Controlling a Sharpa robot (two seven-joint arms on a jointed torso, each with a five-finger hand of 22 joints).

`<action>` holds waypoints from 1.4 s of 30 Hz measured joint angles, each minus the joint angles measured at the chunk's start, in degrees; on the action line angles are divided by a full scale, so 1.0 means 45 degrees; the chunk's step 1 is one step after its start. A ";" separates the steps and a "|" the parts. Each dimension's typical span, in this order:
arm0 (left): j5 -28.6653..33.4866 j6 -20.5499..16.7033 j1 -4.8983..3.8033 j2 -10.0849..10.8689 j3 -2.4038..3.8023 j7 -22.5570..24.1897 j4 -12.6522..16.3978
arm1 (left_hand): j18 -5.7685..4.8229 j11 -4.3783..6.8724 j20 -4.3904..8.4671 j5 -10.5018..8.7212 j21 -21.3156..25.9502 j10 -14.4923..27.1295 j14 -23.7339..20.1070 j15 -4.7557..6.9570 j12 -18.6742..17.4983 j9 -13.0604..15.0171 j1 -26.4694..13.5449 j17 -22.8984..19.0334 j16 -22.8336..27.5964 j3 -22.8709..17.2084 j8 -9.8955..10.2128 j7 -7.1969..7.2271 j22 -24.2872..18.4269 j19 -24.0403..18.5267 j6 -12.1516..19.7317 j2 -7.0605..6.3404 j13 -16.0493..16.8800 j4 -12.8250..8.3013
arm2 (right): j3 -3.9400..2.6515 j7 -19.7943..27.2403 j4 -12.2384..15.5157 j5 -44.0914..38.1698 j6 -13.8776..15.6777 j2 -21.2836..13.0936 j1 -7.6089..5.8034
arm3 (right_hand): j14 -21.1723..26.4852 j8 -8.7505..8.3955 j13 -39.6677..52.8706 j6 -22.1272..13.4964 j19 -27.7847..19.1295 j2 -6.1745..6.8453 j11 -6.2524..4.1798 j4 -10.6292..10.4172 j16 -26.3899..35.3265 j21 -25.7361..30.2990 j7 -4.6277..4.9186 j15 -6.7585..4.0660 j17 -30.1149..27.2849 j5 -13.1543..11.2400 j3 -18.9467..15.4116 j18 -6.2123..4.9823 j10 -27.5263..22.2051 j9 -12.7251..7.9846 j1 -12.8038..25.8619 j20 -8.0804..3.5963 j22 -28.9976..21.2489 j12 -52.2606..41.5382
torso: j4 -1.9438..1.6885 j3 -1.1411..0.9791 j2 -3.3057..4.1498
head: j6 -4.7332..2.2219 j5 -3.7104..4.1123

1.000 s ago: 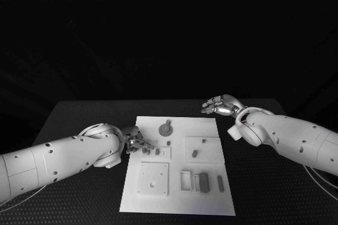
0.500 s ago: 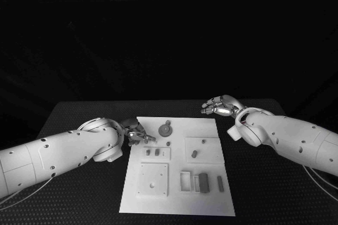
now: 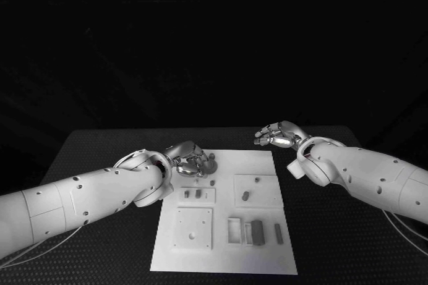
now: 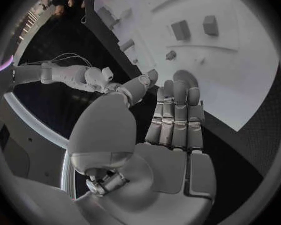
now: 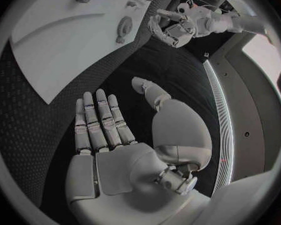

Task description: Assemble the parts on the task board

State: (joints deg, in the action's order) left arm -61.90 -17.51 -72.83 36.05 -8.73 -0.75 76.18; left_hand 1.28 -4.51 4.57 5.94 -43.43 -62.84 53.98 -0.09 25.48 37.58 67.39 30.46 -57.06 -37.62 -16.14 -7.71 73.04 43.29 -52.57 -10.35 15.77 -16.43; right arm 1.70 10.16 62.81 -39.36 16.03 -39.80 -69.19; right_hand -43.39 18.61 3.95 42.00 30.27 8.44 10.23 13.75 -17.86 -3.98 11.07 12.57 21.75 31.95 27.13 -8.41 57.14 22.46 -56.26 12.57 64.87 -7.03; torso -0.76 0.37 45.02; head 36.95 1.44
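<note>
Head view, change: we see the left hand moved up-frame to the round part on the task board.
Fingers: both hands spread, empty; right hand unmoved.
Meaning: we judge a grasp is next.

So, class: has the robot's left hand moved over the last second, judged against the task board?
Yes. The left hand has travelled along the task board toward its far edge, and is now by the round part.

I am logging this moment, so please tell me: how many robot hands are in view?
2. The left hand is at the task board's far left corner; the right hand is beyond its far right corner.
</note>
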 measured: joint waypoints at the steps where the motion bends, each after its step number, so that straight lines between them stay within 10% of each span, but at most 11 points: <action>1: -0.0107 -0.0050 0.0002 -0.0062 -0.0028 0.0163 -0.0052 | -0.0002 -0.0046 0.0034 0.0000 0.0038 -0.0080 0.0042 0.0042 -0.0322 -0.0084 0.0051 -0.0015 -0.0031 0.0017 0.0039 0.0020 0.0040 0.0034 -0.0020 -0.0028 -0.0159 0.0000 | 0.0000 0.0000 -0.0012 0.0000 0.0000 0.0001 0.0000 | 0.0000 0.0000 0.0000 0.0000 0.0000 0.0000 0.0000 0.0000 0.0000 0.0000 0.0000 0.0000 0.0000 0.0000 0.0000 0.0000 0.0000 0.0000 0.0000 0.0000 0.0000 0.0000 | 0.0001 0.0000 0.0001 | 0.0000 0.0006; 12: -0.1643 -0.0286 0.0158 -0.0795 -0.0305 0.0826 -0.0750 | 0.0203 -0.0001 0.0234 -0.0149 -0.0358 -0.0726 0.0885 0.0384 -0.1849 -0.0561 0.0051 0.0378 -0.1340 0.0399 0.0219 -0.0014 0.0425 0.1016 -0.0259 -0.0029 -0.0734 0.0049 | 0.0000 0.0001 -0.0028 0.0001 0.0001 0.0005 0.0000 | 0.0000 0.0000 0.0000 0.0000 0.0000 0.0000 0.0000 0.0000 0.0000 0.0000 0.0000 0.0000 0.0001 0.0000 0.0000 -0.0001 0.0000 0.0001 0.0000 0.0000 -0.0001 0.0000 | 0.0017 0.0006 0.0018 | 0.0017 0.0067; 42: -0.3699 0.0273 0.0506 -0.1544 -0.0332 0.0527 -0.1847 | 0.0283 -0.0094 0.0507 -0.0199 -0.1191 -0.0788 0.1385 0.0338 -0.3001 -0.0927 -0.0195 0.0523 -0.2659 0.0540 0.0342 -0.0008 0.0421 0.1737 -0.0424 -0.0020 -0.0986 0.0190 | -0.0003 -0.0003 0.0097 0.0002 0.0008 -0.0019 -0.0002 | 0.0000 0.0000 0.0000 0.0000 0.0000 0.0000 0.0000 0.0000 0.0000 0.0000 0.0000 0.0000 -0.0008 0.0000 0.0000 0.0000 0.0000 -0.0009 0.0000 0.0000 0.0008 0.0000 | 0.0009 -0.0001 0.0004 | 0.0128 0.0179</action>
State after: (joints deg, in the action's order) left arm -78.54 -16.29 -70.55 29.10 -10.23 1.62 67.86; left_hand 2.56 -4.94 6.85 5.04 -48.79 -66.39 60.21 1.43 11.98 33.41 66.52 32.82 -69.02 -35.19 -14.60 -7.75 74.93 51.11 -54.48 -10.44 11.33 -15.57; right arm 1.69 10.14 63.24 -39.36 16.07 -39.88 -69.20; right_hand -43.39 18.61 3.95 42.01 30.27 8.44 10.23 13.75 -17.86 -3.98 11.07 12.57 21.71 31.95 27.13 -8.40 57.14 22.42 -56.26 12.57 64.90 -7.03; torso -0.73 0.37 45.03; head 37.53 2.25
